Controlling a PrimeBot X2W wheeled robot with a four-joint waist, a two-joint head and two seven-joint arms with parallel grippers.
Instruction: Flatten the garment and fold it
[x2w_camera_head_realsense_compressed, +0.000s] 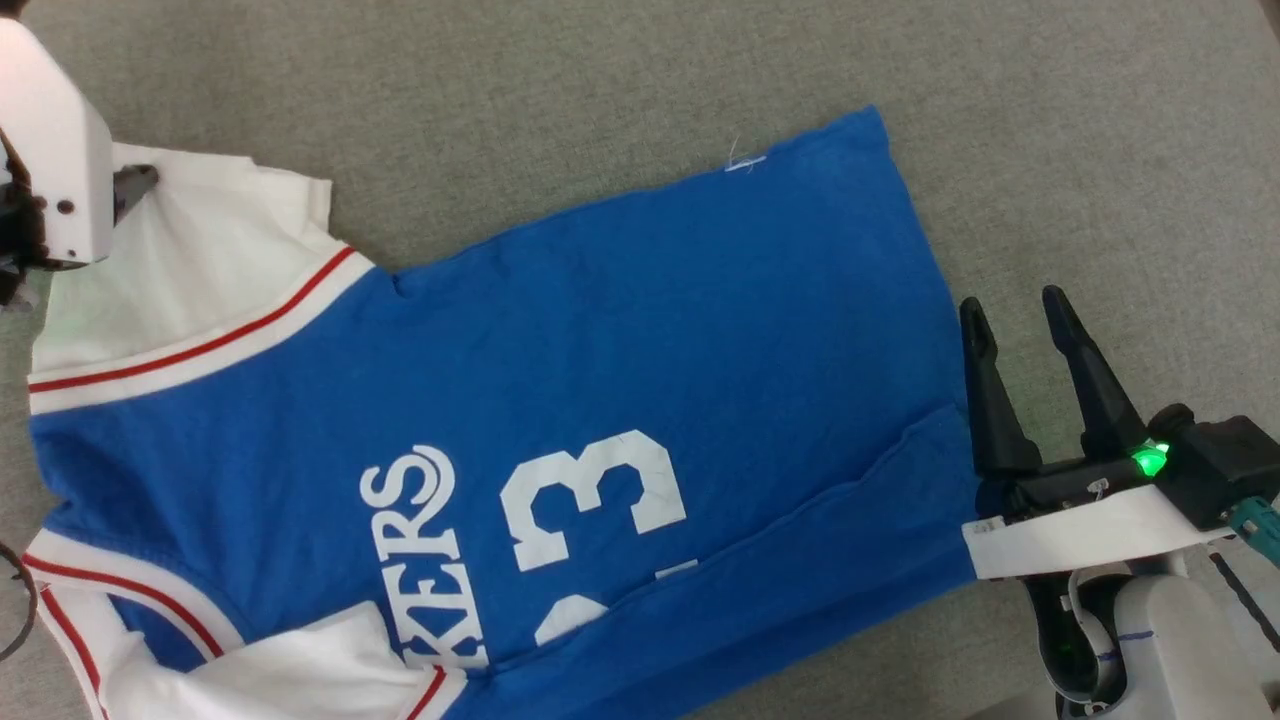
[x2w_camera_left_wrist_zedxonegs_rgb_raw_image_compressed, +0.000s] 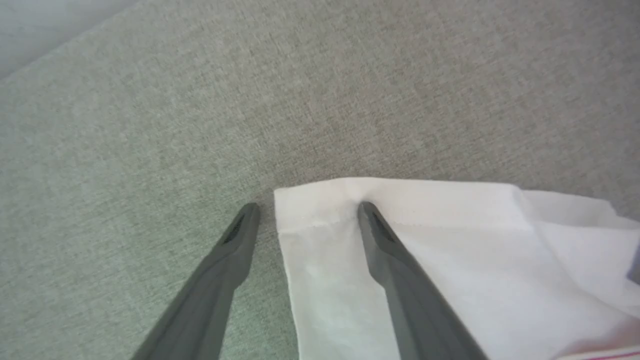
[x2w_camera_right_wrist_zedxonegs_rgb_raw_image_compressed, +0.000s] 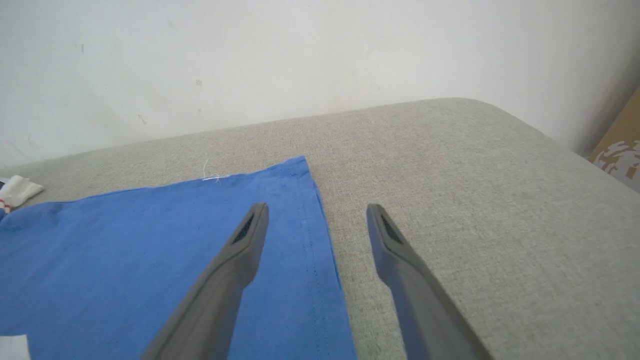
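Across the grey fabric surface (x2w_camera_head_realsense_compressed: 600, 80) the garment (x2w_camera_head_realsense_compressed: 650, 330) lies spread with its printed side up, collar and sleeves toward the robot's left and the hem (x2w_camera_right_wrist_zedxonegs_rgb_raw_image_compressed: 312, 250) toward its right. The white lettering and the number run sideways in the head view. A raised crease crosses the blue cloth near the hem's near corner, and the nearer sleeve is folded over the body.

At the far left, the left end effector (x2w_camera_left_wrist_zedxonegs_rgb_raw_image_compressed: 307, 210) is spread wide with nothing in its grasp. It sits at the outer corner of the far white sleeve (x2w_camera_left_wrist_zedxonegs_rgb_raw_image_compressed: 450, 250): one finger lies over the sleeve, just behind its stitched cuff, and the other is over bare fabric just beside the sleeve's edge. Whether either finger presses down cannot be told.

On the right, the right end effector (x2w_camera_head_realsense_compressed: 1013, 305) is also fully spread and empty. It straddles the hem, one finger above the blue cloth and the other above the bare surface just beside it.
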